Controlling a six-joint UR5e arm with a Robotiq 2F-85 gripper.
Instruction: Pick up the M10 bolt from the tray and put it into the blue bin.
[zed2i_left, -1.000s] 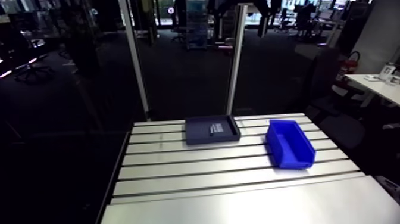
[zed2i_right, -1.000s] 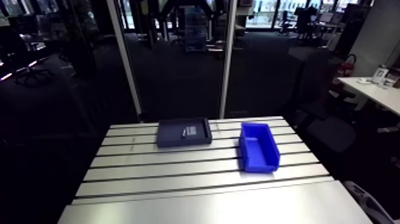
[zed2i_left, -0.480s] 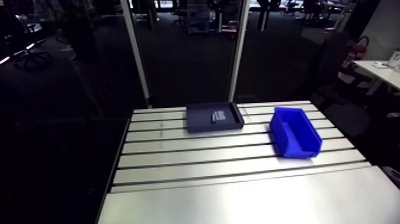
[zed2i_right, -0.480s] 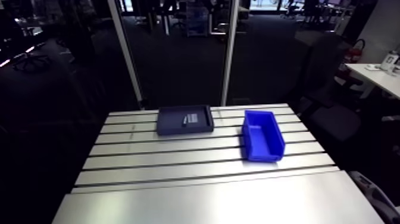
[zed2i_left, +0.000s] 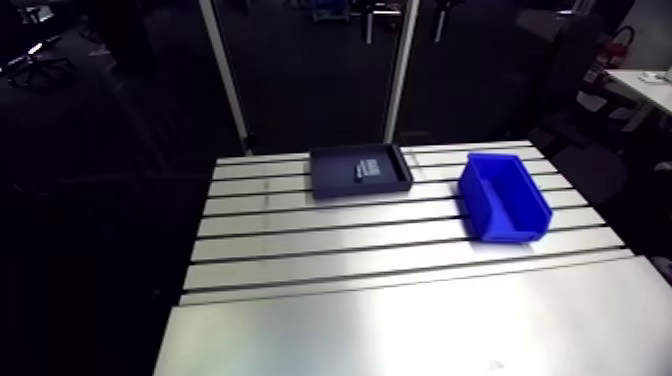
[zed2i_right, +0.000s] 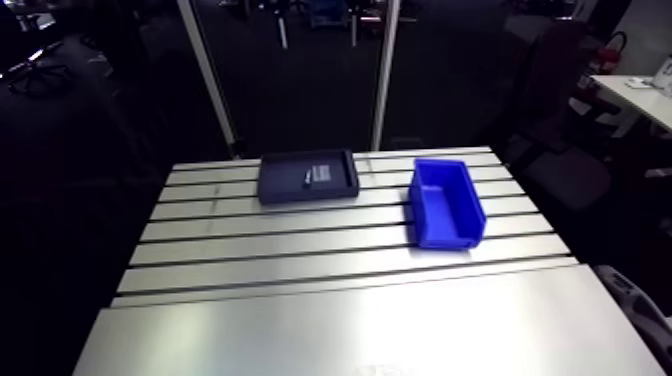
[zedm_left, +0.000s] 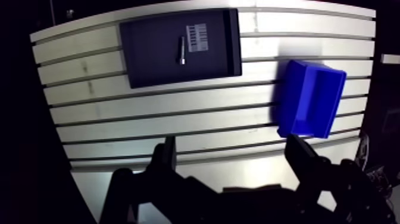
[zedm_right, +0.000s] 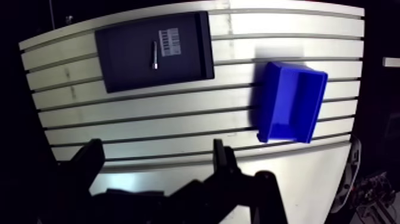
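Note:
A dark tray lies on the slotted table, well ahead of my gripper. Inside it rests a slim metal bolt next to a white barcode label. The blue bin stands empty to the tray's right, a short gap from it. In the wrist view my two dark fingers stand wide apart high above the table, with nothing between them. The arm view shows the tray, the bolt and the bin, but not the gripper.
The aluminium table has long slots running across it and a smooth plate along its near side. Two upright posts rise behind the far edge. A white desk stands off to the right.
The arm camera has tilted downward, so the table sits higher and fills more of the view. Tray, bolt and bin have stayed in place.

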